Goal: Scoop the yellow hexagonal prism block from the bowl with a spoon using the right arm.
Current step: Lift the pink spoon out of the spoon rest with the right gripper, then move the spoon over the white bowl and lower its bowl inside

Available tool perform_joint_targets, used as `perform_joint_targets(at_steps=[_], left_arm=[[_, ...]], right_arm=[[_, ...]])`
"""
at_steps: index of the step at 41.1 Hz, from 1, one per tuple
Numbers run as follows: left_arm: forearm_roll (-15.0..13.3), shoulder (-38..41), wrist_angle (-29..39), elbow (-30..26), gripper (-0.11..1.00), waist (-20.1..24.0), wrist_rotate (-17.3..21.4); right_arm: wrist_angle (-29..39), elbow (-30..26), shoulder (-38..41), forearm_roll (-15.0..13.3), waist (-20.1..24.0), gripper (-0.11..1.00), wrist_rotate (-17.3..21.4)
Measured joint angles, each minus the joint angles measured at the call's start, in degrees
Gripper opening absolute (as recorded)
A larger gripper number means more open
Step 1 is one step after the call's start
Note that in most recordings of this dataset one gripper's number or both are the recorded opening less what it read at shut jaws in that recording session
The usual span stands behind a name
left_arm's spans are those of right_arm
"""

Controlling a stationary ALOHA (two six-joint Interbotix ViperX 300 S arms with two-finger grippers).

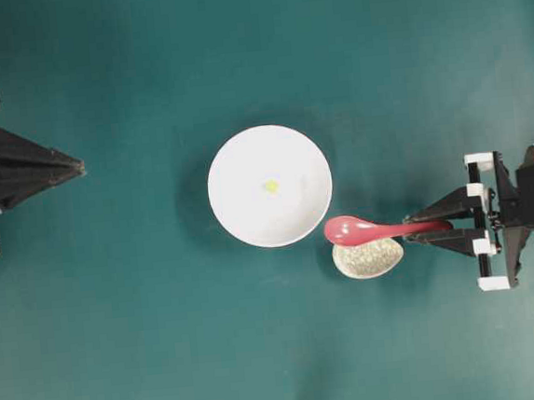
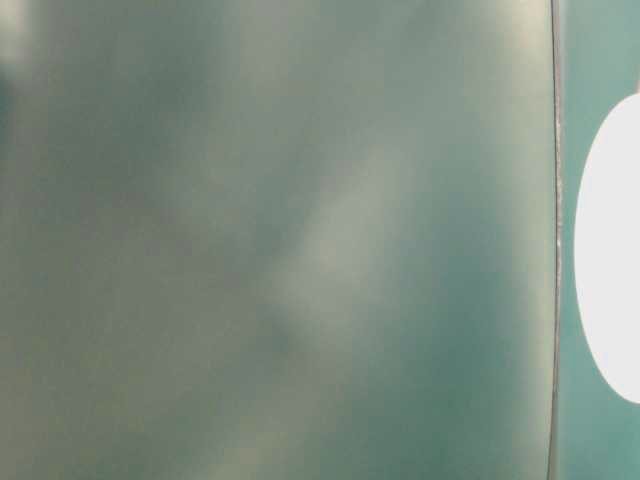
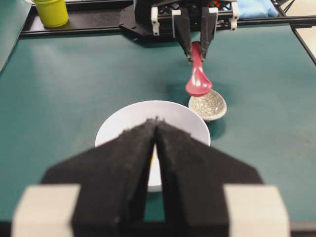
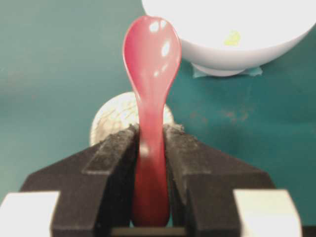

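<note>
Spoon [image 4: 150,74] | handle clamped between right fingers [image 4: 113,163] | scoop over spoon rest [image 1: 368,258] | left fingers [image 3: 133,163] closed

Counter [image 1: 148,341]: deep teal, uniform. Bowl [image 1: 240,207]: plain white, no pattern. Yellow hexagonal prism block [image 1: 271,187]: pale bright yellow, inside the bowl. Spoon [image 1: 363,230]: glossy red-pink with white highlights on the scoop. Spoon rest [image 1: 371,261], at 5 o'clock from the bowl: beige-white, fine crackle speckle. Right gripper [image 1: 428,227]: black with white fittings, teal tape behind. Left gripper [image 1: 79,166]: black, white fittings. Cup [image 3: 50,12] at the counter's far edge: yellow-green.
</note>
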Motion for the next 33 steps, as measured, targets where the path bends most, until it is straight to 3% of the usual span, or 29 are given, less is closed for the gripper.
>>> perform_joint_targets(at_steps=[17, 33], left_arm=[[0.0, -0.6, -0.1, 0.0, 0.08, 0.0, 0.0], [0.0, -1.4, -0.1, -0.1, 0.08, -0.1, 0.1]], right_arm=[[26.5, -6.7, -15.9, 0.1, -12.9, 0.24, -14.0], [51.1, -14.9, -20.7, -0.1, -26.5, 0.24, -19.2]])
